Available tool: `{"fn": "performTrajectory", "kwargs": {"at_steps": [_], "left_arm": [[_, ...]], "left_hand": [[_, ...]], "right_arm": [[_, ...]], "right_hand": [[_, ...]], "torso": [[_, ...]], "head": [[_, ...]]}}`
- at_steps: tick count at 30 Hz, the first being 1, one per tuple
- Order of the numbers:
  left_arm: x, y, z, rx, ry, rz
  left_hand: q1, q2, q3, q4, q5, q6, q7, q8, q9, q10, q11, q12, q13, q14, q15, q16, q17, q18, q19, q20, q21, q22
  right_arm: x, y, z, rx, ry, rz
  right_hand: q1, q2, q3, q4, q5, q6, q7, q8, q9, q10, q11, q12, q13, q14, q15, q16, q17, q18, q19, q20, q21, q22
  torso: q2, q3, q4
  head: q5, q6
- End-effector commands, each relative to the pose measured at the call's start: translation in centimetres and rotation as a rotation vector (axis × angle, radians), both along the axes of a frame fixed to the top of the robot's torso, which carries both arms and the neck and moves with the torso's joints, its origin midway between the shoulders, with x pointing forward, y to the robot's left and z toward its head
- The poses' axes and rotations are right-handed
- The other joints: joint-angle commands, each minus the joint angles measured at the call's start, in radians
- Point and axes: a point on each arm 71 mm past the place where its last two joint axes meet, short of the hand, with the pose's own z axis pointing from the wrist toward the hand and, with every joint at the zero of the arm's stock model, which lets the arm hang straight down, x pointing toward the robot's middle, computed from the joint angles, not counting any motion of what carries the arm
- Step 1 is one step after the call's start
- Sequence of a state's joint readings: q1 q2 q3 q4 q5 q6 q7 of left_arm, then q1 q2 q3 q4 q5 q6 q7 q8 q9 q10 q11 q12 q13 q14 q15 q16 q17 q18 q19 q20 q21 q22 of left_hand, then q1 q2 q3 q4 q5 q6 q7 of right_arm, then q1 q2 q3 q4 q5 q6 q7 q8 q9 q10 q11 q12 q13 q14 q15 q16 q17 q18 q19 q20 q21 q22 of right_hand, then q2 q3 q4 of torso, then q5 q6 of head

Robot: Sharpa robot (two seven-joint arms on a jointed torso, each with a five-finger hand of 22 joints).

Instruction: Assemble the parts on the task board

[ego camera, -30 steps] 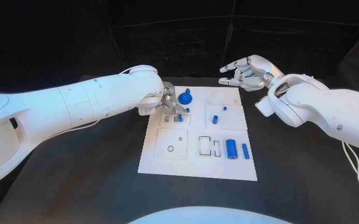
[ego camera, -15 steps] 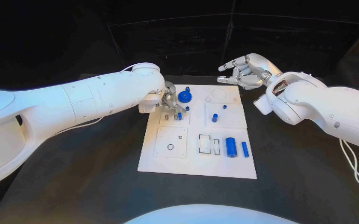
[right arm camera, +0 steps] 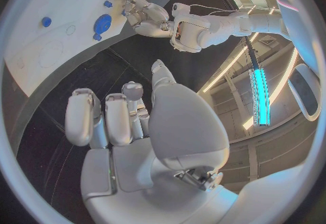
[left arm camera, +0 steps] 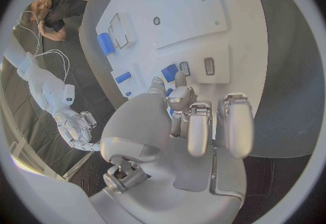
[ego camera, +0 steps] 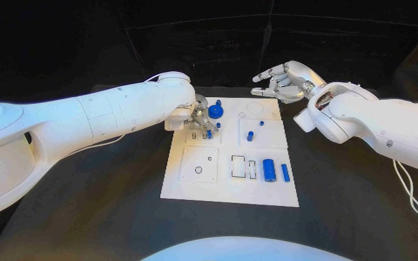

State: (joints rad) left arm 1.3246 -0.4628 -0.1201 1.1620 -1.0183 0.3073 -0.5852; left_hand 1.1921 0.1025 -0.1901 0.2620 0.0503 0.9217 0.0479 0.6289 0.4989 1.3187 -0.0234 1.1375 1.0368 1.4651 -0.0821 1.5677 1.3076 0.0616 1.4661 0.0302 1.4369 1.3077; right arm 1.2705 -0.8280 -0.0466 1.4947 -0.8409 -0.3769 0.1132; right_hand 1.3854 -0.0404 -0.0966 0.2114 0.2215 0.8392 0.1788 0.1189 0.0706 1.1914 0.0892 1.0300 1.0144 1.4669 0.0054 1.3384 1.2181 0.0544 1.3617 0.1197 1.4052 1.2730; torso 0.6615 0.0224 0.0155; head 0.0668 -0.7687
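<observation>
The white task board [ego camera: 261, 194] lies in the middle of the table. My left hand [ego camera: 196, 118] hangs over its far left part, fingers curled down beside a round blue disc [ego camera: 215, 113] and small blue pegs [ego camera: 209, 133]. In the left wrist view the fingertips [left arm camera: 180, 80] close around a small blue piece [left arm camera: 168, 92]; whether they grip it is unclear. My right hand [ego camera: 283, 84] hovers above the board's far edge with fingers partly curled, holding nothing. A blue cylinder [ego camera: 269, 172] and a thin blue bar [ego camera: 285, 174] lie at the near right.
Two more blue pegs [ego camera: 250, 138] stand in the board's right middle square. Empty rectangular slots [ego camera: 238, 168] sit beside the cylinder, and a small round hole [ego camera: 199, 170] is in the near left square. Black table [ego camera: 104, 212] surrounds the board.
My left hand has edged slightly toward the blue disc, with the arm swinging further in. My right hand has drifted a little farther back. The parts on the board have not moved.
</observation>
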Motion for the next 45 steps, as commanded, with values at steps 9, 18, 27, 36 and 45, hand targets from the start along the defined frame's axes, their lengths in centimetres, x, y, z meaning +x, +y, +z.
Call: {"fn": "performTrajectory", "kwargs": {"at_steps": [9, 18, 27, 36, 45], "left_arm": [[-0.1, -0.2, -0.2, 0.012, 0.015, -0.021], [-0.1, -0.2, -0.2, 0.004, 0.002, 0.003], [-0.3, 0.0, 0.0, -0.049, -0.014, 0.028], [-0.9, 1.0, 0.4, -0.091, -0.050, 0.064], [-1.3, 2.0, 0.6, -0.137, -0.103, 0.107]], "left_hand": [[0.025, 0.002, 0.008, -0.015, -0.002, -0.012, -0.001, 0.012, 0.010, 0.003, -0.002, 0.006, 0.003, 0.106, -0.005, 0.003, 0.263, -0.014, 0.027, -0.010, 0.007, 0.025], [0.140, 0.045, 0.095, -0.094, 0.000, -0.035, -0.006, 0.011, 0.023, -0.001, -0.007, 0.002, 0.003, 0.106, -0.009, 0.003, 0.263, -0.014, 0.027, -0.013, 0.008, 0.028], [0.254, 0.040, 0.286, -0.210, 0.059, -0.063, 0.001, -0.017, 0.020, -0.013, -0.004, -0.017, -0.007, 0.106, -0.008, 0.003, 0.263, -0.015, 0.026, -0.014, 0.007, 0.029], [0.063, -0.109, 0.697, -0.258, 0.050, -0.062, 0.006, 0.003, 0.066, -0.002, 0.003, -0.025, -0.016, 0.106, -0.001, 0.003, 0.263, -0.014, 0.025, -0.005, 0.002, 0.029], [0.032, -0.128, 0.758, -0.272, 0.048, -0.064, 0.005, 0.013, 0.081, 0.002, 0.001, -0.022, -0.014, 0.106, -0.002, 0.003, 0.263, -0.014, 0.026, -0.005, 0.002, 0.031]], "right_arm": [[0.0, 0.3, 0.0, -0.006, 0.007, 0.012], [0.1, 0.3, 0.0, -0.008, 0.012, 0.015], [0.3, 0.4, -0.1, -0.010, 0.014, 0.018], [0.4, 0.5, -0.2, -0.013, 0.019, 0.016], [0.4, 0.4, -0.2, -0.013, 0.019, 0.017]], "right_hand": [[0.005, 0.007, -0.007, 0.000, 0.008, -0.003, -0.002, 0.002, 0.001, -0.003, -0.003, 0.003, -0.001, 0.026, 0.002, -0.004, -0.003, 0.018, -0.010, -0.002, -0.008, -0.003], [0.007, 0.008, -0.008, -0.001, 0.009, -0.004, -0.003, 0.003, 0.001, -0.001, -0.003, 0.005, 0.001, 0.026, 0.002, -0.004, -0.003, 0.018, -0.010, -0.002, -0.008, -0.003], [0.007, 0.008, -0.008, -0.001, 0.009, -0.004, -0.003, 0.003, 0.001, -0.001, -0.003, 0.005, 0.001, 0.026, 0.002, -0.004, -0.003, 0.018, -0.010, -0.002, -0.008, -0.003], [0.006, 0.010, -0.013, 0.002, 0.007, -0.004, -0.003, 0.006, 0.001, -0.001, -0.003, 0.006, 0.000, 0.026, 0.002, -0.006, -0.004, 0.018, -0.011, -0.002, -0.010, -0.006], [0.005, 0.011, -0.018, 0.004, 0.002, -0.004, -0.003, 0.008, 0.001, -0.001, -0.003, 0.007, -0.001, 0.026, 0.002, -0.006, -0.004, 0.019, -0.012, -0.002, -0.011, -0.007]], "torso": [[0.000, 0.0000, 0.0002], [0.000, -0.0002, 0.0000], [0.000, 0.0002, 0.0003], [0.000, -0.0002, 0.0034], [-0.001, 0.0005, 0.0027]], "head": [[-0.001, -0.004], [-0.003, -0.007], [-0.004, -0.009], [-0.002, -0.013], [0.004, -0.015]]}}
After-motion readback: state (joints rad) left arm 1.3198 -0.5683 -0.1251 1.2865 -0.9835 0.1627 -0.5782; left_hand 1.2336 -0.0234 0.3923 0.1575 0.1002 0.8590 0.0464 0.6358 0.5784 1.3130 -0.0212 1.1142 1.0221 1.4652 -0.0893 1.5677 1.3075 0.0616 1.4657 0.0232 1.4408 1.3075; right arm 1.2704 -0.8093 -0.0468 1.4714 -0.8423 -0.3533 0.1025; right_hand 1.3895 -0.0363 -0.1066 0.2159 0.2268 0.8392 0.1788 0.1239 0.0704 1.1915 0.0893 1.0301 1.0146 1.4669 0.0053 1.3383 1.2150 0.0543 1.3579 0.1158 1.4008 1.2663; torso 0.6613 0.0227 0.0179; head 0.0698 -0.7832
